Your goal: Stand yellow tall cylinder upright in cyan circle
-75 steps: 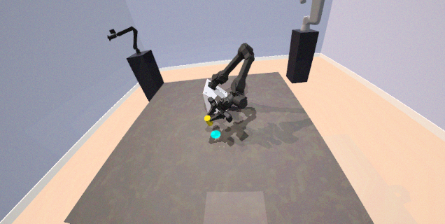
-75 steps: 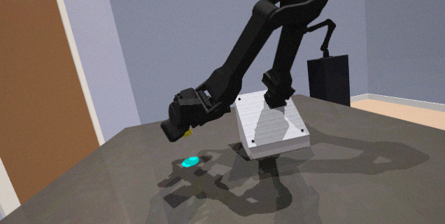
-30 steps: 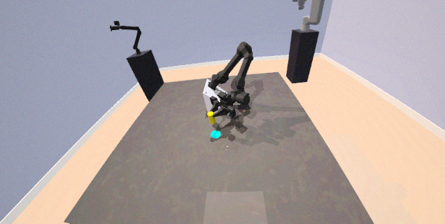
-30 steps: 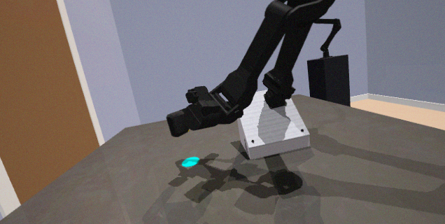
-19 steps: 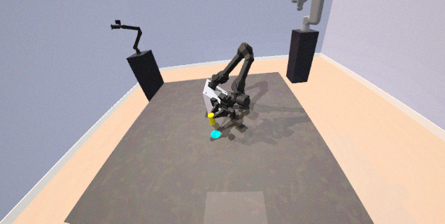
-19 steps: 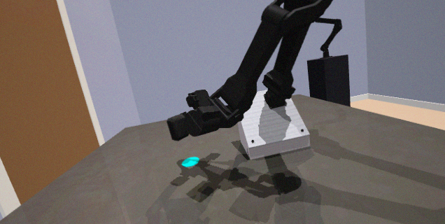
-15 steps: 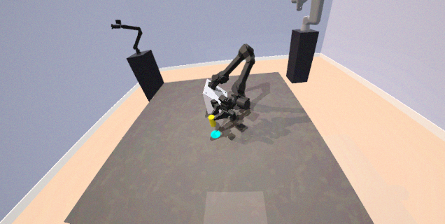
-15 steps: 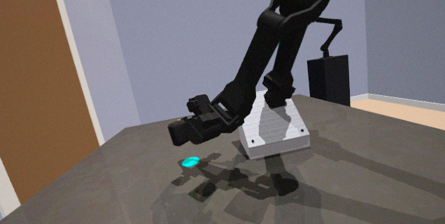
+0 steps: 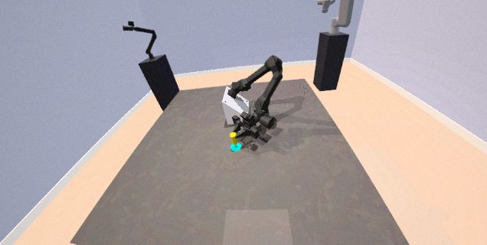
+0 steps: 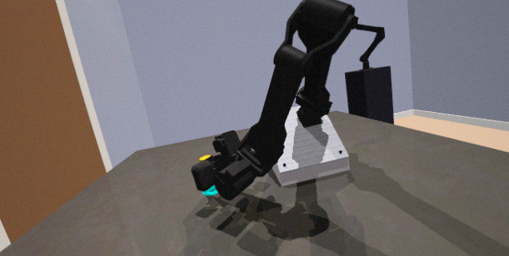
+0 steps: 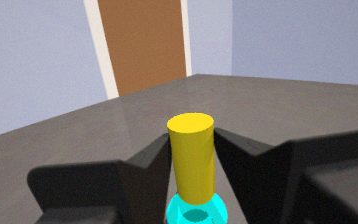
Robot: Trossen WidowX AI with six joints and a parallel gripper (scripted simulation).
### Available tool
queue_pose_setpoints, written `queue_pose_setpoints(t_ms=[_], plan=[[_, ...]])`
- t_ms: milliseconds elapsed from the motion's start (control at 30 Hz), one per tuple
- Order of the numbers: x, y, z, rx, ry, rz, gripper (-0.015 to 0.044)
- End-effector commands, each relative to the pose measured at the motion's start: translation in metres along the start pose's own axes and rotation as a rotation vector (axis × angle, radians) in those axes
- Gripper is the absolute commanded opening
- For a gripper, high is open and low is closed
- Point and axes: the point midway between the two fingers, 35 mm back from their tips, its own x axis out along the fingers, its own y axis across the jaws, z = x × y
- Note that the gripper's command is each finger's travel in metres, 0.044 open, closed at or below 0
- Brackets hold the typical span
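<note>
Grey-blue walls enclose a room with a peach floor and a large dark mottled table top (image 9: 191, 185), seen whole from the top view. Two dark pedestals stand at the far edge of it — the left pedestal (image 9: 158, 80) carries a thin black camera arm (image 9: 147, 37), the right pedestal (image 9: 331, 60) a white arm (image 9: 342, 5). A brown door (image 10: 36, 122) with a pale frame shows at the left of the exterior view and again in the far background of the wrist view.

Arm (image 10: 288, 102): black, mounted on a light grey base block (image 10: 332, 162), folded high at the elbow and reaching down low toward the near left of the block. Its shadow spreads on the table just beneath the wrist.

Gripper (image 11: 192, 165): fingers at a narrow-to-middle spread, clamped on the yellow tall cylinder (image 11: 191, 155). In the wrist view the two dark fingers press against the cylinder's left and right sides.

Cylinder: upright, flat top face visible, held at about mid height. It stands directly over the cyan circle (image 11: 220, 212) — the circle's rim shows on both sides of the cylinder's foot, with a darker spot inside it below the cylinder. Cannot tell whether the bottom face touches the table. From the top view the cylinder (image 9: 233, 138) sits just above the circle (image 9: 236, 147); in the exterior view only its yellow top (image 10: 205, 158) and a sliver of cyan (image 10: 210, 192) show past the wrist.
</note>
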Motion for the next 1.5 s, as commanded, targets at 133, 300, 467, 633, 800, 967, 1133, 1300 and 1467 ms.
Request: queue_pose_setpoints(t_ms=[133,300,467,633,800,967,1133,1300,1467], plan=[[0.001,0.0,-0.015,0.018,-0.009,0.006,0.0105],[0.004,0.001,-0.031,0.006,-0.001,0.002,0.0105],[0.005,0.001,-0.034,0.004,0.0,0.001,0.0105],[0.005,0.001,-0.034,0.004,0.0,0.001,0.0105],[0.005,0.001,-0.034,0.004,0.0,0.001,0.0184],[0.005,0.001,-0.034,0.004,0.0,0.001,0.0315],[0.005,0.001,-0.034,0.004,0.0,0.001,0.04],[0.004,0.002,-0.025,0.006,0.0,0.0,0.04],[0.002,0.004,0.003,0.012,0.0,0.0,0.04]])
